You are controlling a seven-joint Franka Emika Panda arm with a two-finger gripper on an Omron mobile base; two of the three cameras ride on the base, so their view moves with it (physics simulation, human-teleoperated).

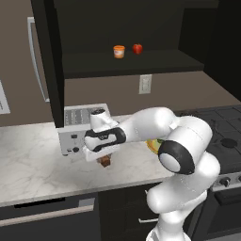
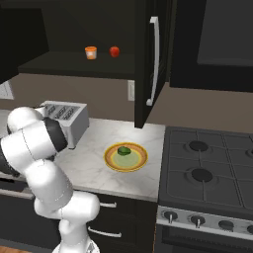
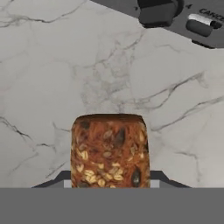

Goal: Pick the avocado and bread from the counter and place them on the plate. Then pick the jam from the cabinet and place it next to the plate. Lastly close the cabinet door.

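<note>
We find the bread (image 1: 105, 161) on the counter (image 1: 37, 164), just before the toaster (image 1: 77, 128). Right of it, the plate (image 2: 126, 157) carries the avocado (image 2: 123, 150). The jam (image 1: 119, 51) stands in the cabinet (image 1: 141, 63), left of 1 round fruit (image 1: 137, 48).

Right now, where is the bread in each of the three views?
Left base view: bread low at centre, under the gripper, before the toaster.
Right base view: I cannot find it.
Hand view: bread bottom centre.
Shared landmark: the toaster.
</note>
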